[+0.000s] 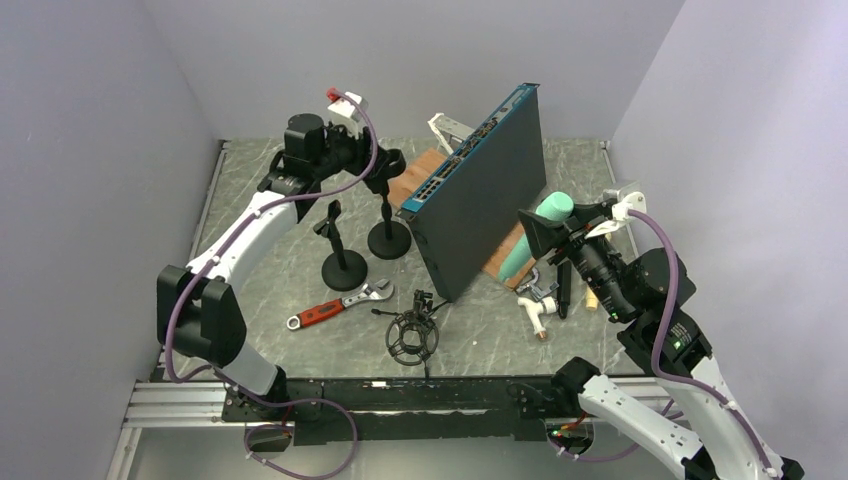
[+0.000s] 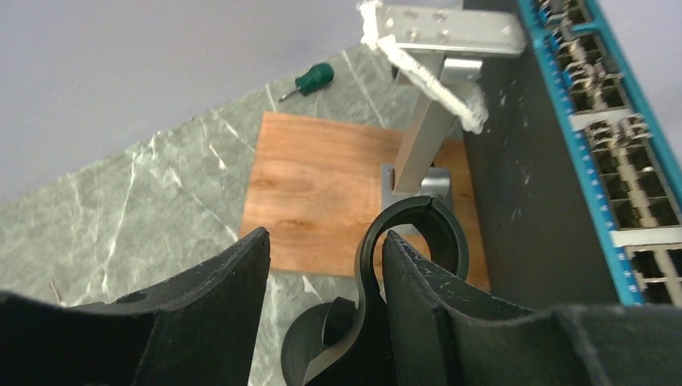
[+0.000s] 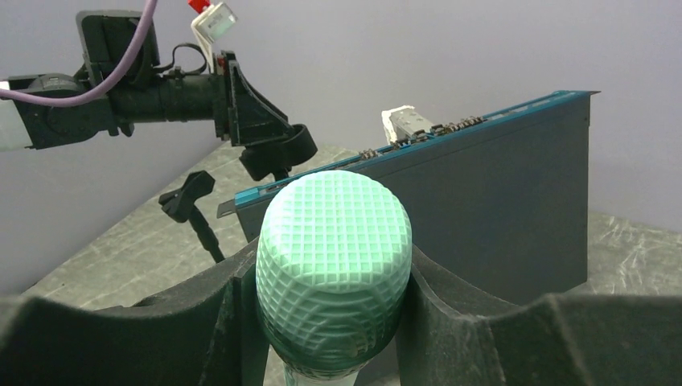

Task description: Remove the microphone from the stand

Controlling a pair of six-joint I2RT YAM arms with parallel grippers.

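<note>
Top view: the right gripper [image 1: 561,233] is clamping the green microphone [image 3: 334,249], holding it above the table [image 1: 250,215] at about 3 o'clock. The mesh head is sitting between both fingers in the right wrist view, and the body is angling down toward the wooden board [image 1: 498,262]. The mic is well apart from the stand [image 1: 388,215], with the tilted network switch [image 1: 480,200] standing between them.

The stand is sitting at about 11 o'clock, base on the table. Its clip [image 2: 414,233] is showing empty, a C-ring with nothing in it. The left gripper [image 2: 326,251] is straddling that clip with its jaws spread. The clip is lying against one finger, with a clear gap to the other, so it is released and not squeezing anything.

A second stand [image 1: 340,250], also empty, is sitting just beside the first at its 7 o'clock. An adjustable wrench [image 1: 338,307] and a shock mount [image 1: 413,336] are lying near 6 o'clock, not involved.

Progress: the removal itself is looking done, with the mic out and the clip bare. What is probably left is backing the left arm off the stand and setting the mic down somewhere free, likely on the 4 o'clock side. I cannot tell whether the mic tail is touching the board.
</note>
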